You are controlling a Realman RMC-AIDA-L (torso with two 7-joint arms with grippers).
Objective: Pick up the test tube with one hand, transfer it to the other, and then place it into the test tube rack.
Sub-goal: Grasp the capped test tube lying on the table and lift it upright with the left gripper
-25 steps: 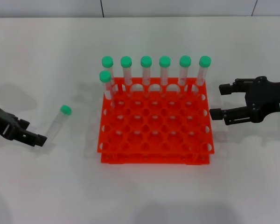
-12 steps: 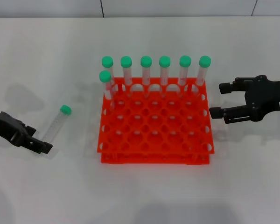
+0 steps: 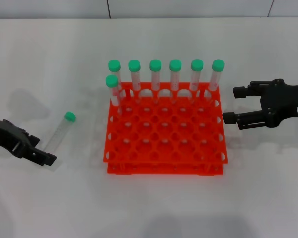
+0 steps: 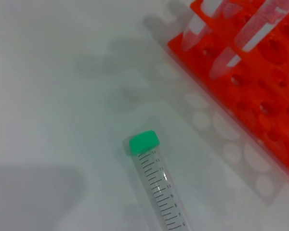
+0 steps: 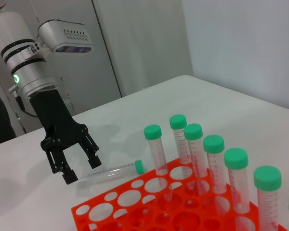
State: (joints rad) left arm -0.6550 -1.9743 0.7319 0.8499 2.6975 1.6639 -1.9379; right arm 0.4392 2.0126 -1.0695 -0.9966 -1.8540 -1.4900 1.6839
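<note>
The test tube [image 3: 61,130] lies flat on the white table, left of the rack, its green cap [image 3: 69,117] pointing away from me. It also shows in the left wrist view [image 4: 155,190] and in the right wrist view [image 5: 111,171]. My left gripper [image 3: 39,150], the unlabelled one, is open and empty just off the tube's bottom end; the right wrist view shows it too [image 5: 81,169]. My right gripper [image 3: 230,105], with the white label, is open and empty beside the right edge of the orange-red test tube rack [image 3: 164,166].
Several green-capped tubes [image 3: 175,74] stand upright along the rack's far row, and one stands in the second row at the left. The rack also shows in the left wrist view [image 4: 260,96] and the right wrist view [image 5: 135,211]. A grey wall stands behind the table.
My left gripper has moved a little toward the table's front edge and to the right, near the tube's bottom end. The tube and my right gripper have not moved.
</note>
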